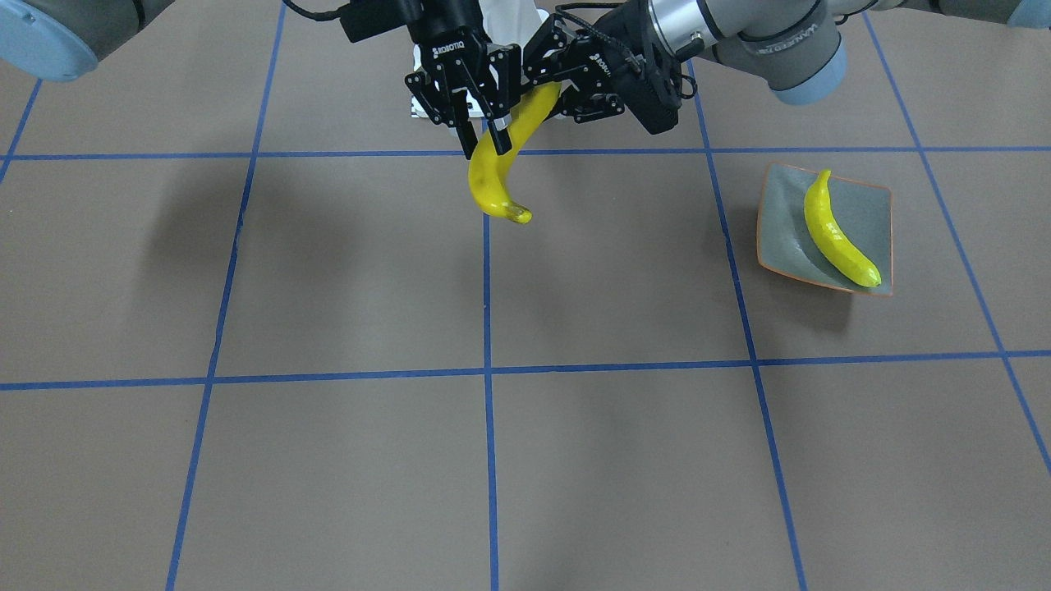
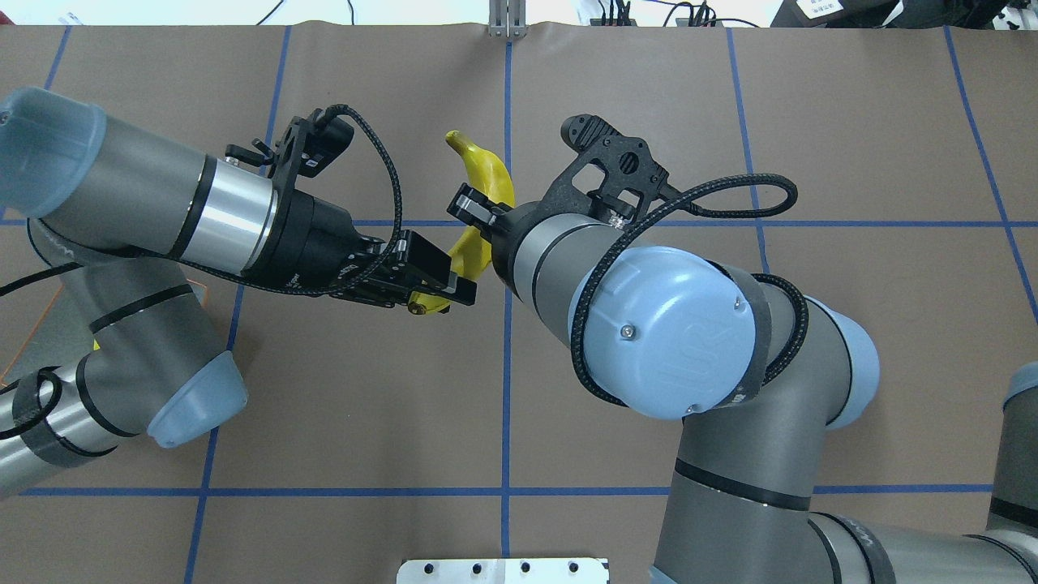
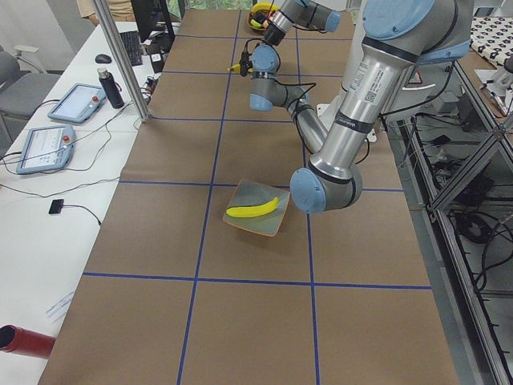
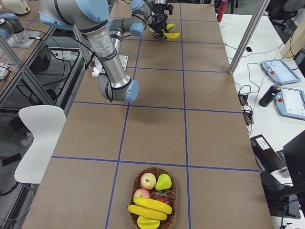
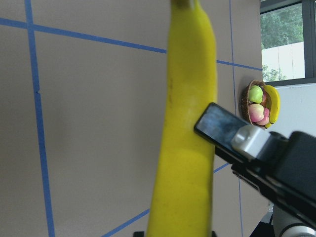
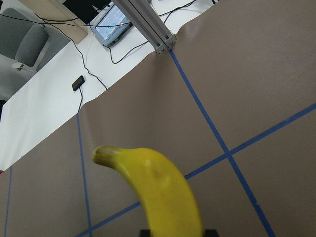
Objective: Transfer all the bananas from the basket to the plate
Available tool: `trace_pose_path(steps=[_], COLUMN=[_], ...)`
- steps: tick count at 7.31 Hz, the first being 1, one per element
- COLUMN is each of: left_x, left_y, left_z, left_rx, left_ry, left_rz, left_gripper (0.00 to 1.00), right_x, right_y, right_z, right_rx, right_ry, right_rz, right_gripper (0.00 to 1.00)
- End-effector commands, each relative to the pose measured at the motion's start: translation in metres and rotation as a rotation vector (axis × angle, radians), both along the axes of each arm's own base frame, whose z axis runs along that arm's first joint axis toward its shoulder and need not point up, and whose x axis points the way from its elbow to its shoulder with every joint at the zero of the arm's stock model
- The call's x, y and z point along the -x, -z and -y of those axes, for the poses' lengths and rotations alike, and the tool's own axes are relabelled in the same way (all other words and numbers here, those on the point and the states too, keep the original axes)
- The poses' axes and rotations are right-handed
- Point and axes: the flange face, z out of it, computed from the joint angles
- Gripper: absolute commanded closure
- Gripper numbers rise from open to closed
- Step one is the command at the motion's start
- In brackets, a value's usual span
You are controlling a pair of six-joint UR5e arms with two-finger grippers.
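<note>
A yellow banana [image 1: 493, 189] hangs in the air over the table's middle, held by both grippers. My right gripper [image 1: 486, 139] is shut on its middle. My left gripper [image 1: 558, 94] is shut on its upper end. In the overhead view the banana [image 2: 491, 174] runs between my left gripper [image 2: 438, 292] and my right gripper [image 2: 478, 215]. It fills both wrist views [image 5: 187, 123] [image 6: 163, 192]. The grey-blue plate [image 1: 788, 222] holds one banana [image 1: 837, 234]. The basket [image 4: 135, 191] at the far end holds two bananas [image 4: 152, 205] with other fruit.
Apples [image 4: 148, 180] and a green pear [image 4: 163, 182] share the basket. The brown table has blue tape lines. A metal post [image 3: 120, 56] and tablets [image 3: 76, 100] stand on the operators' side. A white mount plate [image 2: 503, 570] lies at the robot's base.
</note>
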Motion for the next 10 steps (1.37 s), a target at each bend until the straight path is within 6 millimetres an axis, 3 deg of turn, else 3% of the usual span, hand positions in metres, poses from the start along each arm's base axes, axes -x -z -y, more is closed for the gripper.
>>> trace_pose_path(steps=[1,4,5,7,8,10], left_x=[0.000,0.002,0.009,0.041,0.061,0.096], left_y=[0.000,-0.033,-0.057,-0.127,-0.171,-0.231], left_z=[-0.001,0.004,0.007,0.008,-0.008,-0.025], left_rx=[0.001,0.040,0.068,0.137,0.149,0.195], left_ry=[0.000,0.015,0.029,0.072,0.073,0.102], left_rz=[0.001,0.050,0.083,0.178,0.241,0.306], left_gripper=[1.00,1.00,1.00,1.00,1.00,1.00], right_x=[-0.002,-0.037,-0.046,-0.091,-0.109,-0.142], right_y=[0.001,0.012,-0.005,-0.059,-0.087,-0.143], right_z=[-0.001,-0.008,0.003,0.031,0.046,0.068], right_rx=[-0.013,-0.068,-0.061,-0.045,-0.045,-0.061], right_ry=[0.004,0.015,0.015,0.082,0.123,0.216], right_rz=[-0.004,0.023,-0.011,-0.116,-0.187,-0.333], right_gripper=[0.01,0.00,0.00,0.00,0.00,0.00])
